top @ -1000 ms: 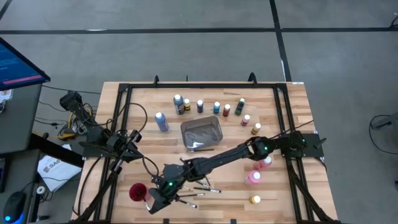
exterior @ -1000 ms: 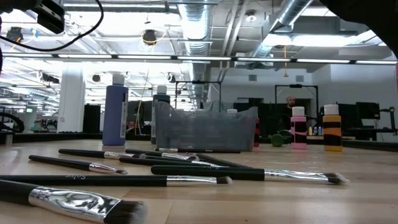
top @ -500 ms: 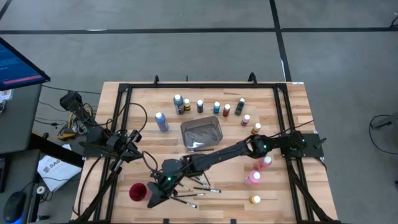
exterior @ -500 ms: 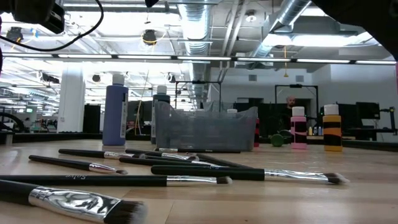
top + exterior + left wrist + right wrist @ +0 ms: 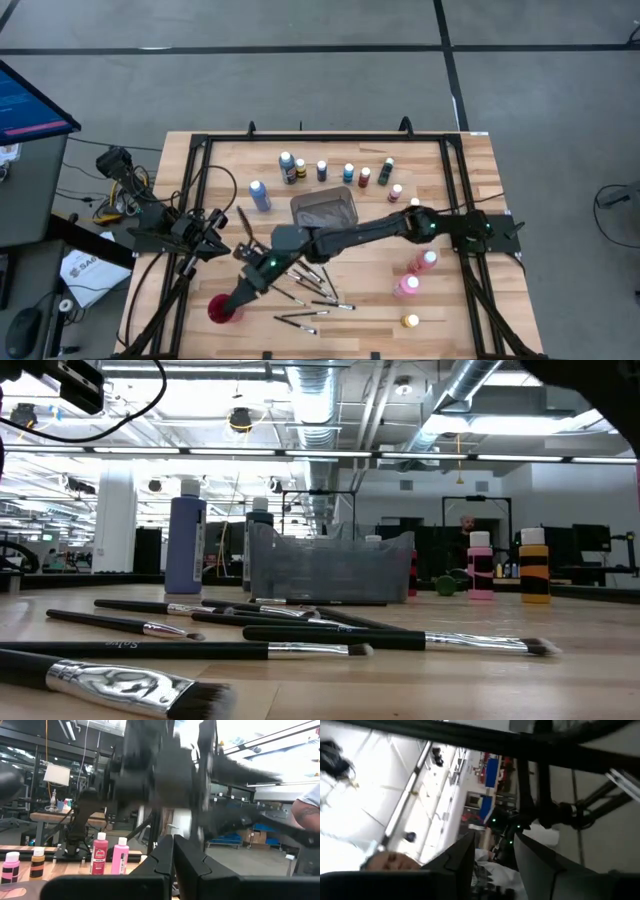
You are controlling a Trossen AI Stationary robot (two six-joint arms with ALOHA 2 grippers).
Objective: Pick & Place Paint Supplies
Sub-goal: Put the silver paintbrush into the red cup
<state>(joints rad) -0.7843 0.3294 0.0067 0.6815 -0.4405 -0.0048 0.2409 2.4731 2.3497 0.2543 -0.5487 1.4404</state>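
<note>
The right gripper [image 5: 232, 303], jaws parted and empty, is shown over the round red cup [image 5: 219, 309]; the left gripper [image 5: 173, 857] is shut in the air at the left edge.

Your right arm [image 5: 350, 238] reaches long across the table toward its front left part, wrist about level. The right gripper [image 5: 228, 306] hangs at the end of that reach, and its fingers [image 5: 460, 857] stand apart with a gap between them. Your left arm [image 5: 170, 225] waits folded at the left edge, its gripper [image 5: 173, 857] with fingers pressed together.
</note>
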